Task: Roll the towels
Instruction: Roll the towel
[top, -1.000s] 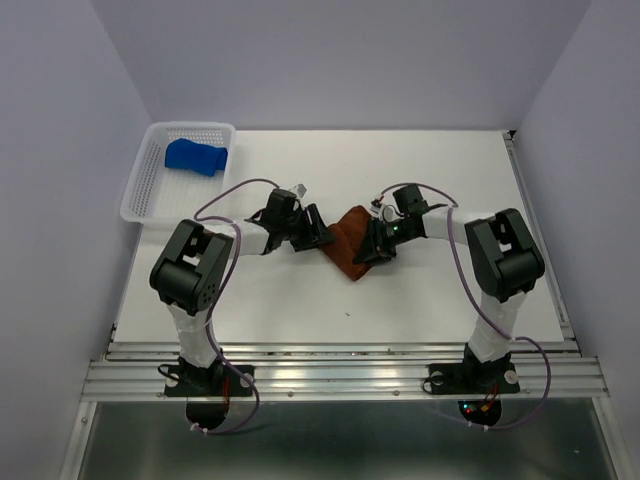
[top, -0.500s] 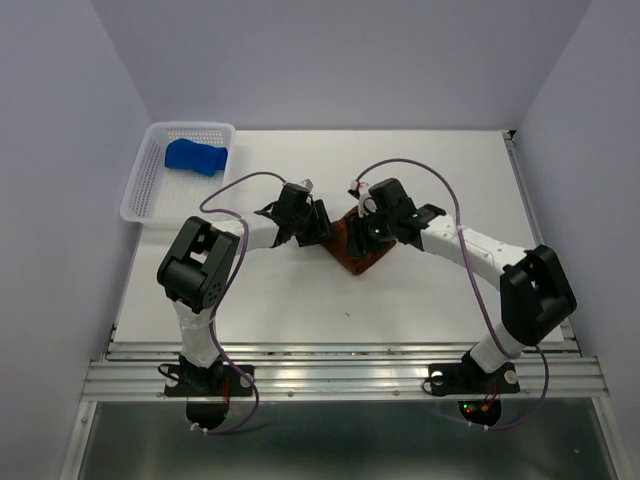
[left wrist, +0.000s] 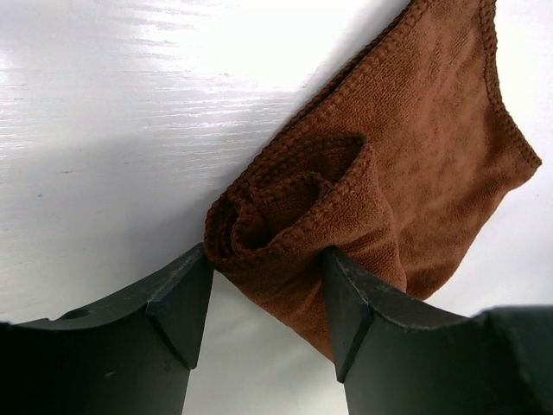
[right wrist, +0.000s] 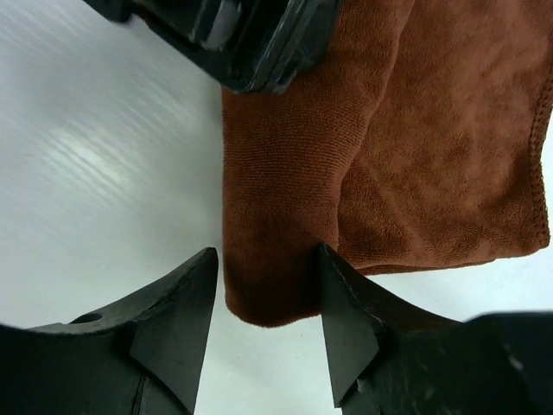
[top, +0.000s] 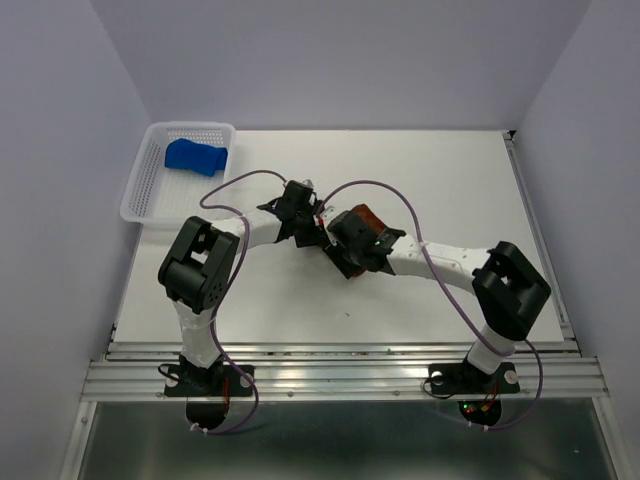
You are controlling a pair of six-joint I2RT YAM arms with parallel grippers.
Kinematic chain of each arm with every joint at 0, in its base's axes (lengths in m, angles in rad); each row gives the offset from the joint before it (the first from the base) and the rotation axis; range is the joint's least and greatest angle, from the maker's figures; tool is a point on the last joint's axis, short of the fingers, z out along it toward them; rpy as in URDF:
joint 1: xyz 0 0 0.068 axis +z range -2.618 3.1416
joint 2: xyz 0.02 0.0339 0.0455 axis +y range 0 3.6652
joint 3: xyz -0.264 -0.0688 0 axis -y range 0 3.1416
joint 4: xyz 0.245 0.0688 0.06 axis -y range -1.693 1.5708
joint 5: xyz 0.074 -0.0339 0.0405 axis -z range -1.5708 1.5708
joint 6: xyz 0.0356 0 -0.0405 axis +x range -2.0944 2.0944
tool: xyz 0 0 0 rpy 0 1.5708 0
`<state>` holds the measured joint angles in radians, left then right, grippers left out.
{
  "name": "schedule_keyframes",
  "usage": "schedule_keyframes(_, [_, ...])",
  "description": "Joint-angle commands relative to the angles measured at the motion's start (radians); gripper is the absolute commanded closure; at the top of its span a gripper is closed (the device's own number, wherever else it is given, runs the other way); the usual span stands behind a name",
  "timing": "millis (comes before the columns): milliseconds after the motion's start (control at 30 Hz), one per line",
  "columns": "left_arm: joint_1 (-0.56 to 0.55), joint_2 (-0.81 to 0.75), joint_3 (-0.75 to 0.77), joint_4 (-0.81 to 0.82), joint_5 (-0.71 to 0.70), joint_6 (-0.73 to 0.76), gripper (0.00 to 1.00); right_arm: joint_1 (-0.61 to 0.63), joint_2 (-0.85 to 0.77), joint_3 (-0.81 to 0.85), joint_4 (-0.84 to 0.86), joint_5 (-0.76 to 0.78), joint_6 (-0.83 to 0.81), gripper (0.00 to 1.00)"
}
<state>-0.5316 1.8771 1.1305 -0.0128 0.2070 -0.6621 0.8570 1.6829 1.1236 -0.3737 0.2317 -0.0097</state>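
The rust-brown towel lies mid-table, partly rolled along one edge, mostly hidden under both wrists from above. My left gripper is shut on one end of the roll; in the left wrist view both fingers press the spiral end of the towel. My right gripper is open at the other end of the roll; in the right wrist view its fingers straddle the towel, the right finger touching, the left just apart. The royal blue towel lies bunched in the basket.
A white perforated basket stands at the table's far left. The left gripper's body shows at the top of the right wrist view, close to my right fingers. Purple cables loop above both arms.
My right arm has turned its wrist above the brown towel, and its gripper now sits at the roll's near end. The left gripper shifted slightly right and stays on the towel.
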Motion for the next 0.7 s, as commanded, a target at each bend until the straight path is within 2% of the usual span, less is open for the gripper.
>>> schedule_keyframes(0, [-0.005,0.030,0.025,-0.113,-0.064,0.042,0.38,0.017,0.050,-0.028,0.035,0.172,-0.041,0.45])
schedule_keyframes(67, [-0.005,0.034,0.031,-0.122,-0.067,0.047,0.38,0.017,0.077,-0.034,0.038,0.201,-0.038,0.50])
schedule_keyframes(100, [-0.005,0.037,0.037,-0.130,-0.069,0.047,0.38,0.017,0.089,-0.035,0.038,0.225,-0.023,0.65])
schedule_keyframes(133, [-0.005,0.037,0.040,-0.131,-0.070,0.047,0.38,0.017,0.089,-0.036,0.041,0.234,-0.007,0.73])
schedule_keyframes(233, [-0.005,0.030,0.046,-0.133,-0.069,0.048,0.37,0.017,0.104,-0.035,0.042,0.195,0.066,0.84])
schedule_keyframes(267, [-0.005,0.024,0.046,-0.133,-0.066,0.048,0.33,0.017,0.104,-0.035,0.044,0.173,0.112,0.85])
schedule_keyframes(333, [-0.004,0.004,0.043,-0.127,-0.058,0.048,0.28,0.017,0.101,-0.041,0.047,0.111,0.167,0.95])
schedule_keyframes(400, [0.001,-0.031,0.026,-0.113,-0.034,0.047,0.22,-0.024,0.086,-0.053,0.056,0.013,0.243,0.99])
schedule_keyframes(500, [0.010,-0.081,-0.021,-0.090,0.014,0.042,0.16,-0.090,0.032,-0.085,0.091,-0.151,0.327,0.99])
schedule_keyframes(600, [0.015,-0.153,-0.083,-0.044,0.041,0.029,0.06,-0.194,-0.020,-0.128,0.154,-0.481,0.395,0.99])
schedule_keyframes(667, [0.015,-0.190,-0.121,-0.033,0.066,0.022,0.04,-0.245,-0.038,-0.149,0.205,-0.586,0.437,0.99])
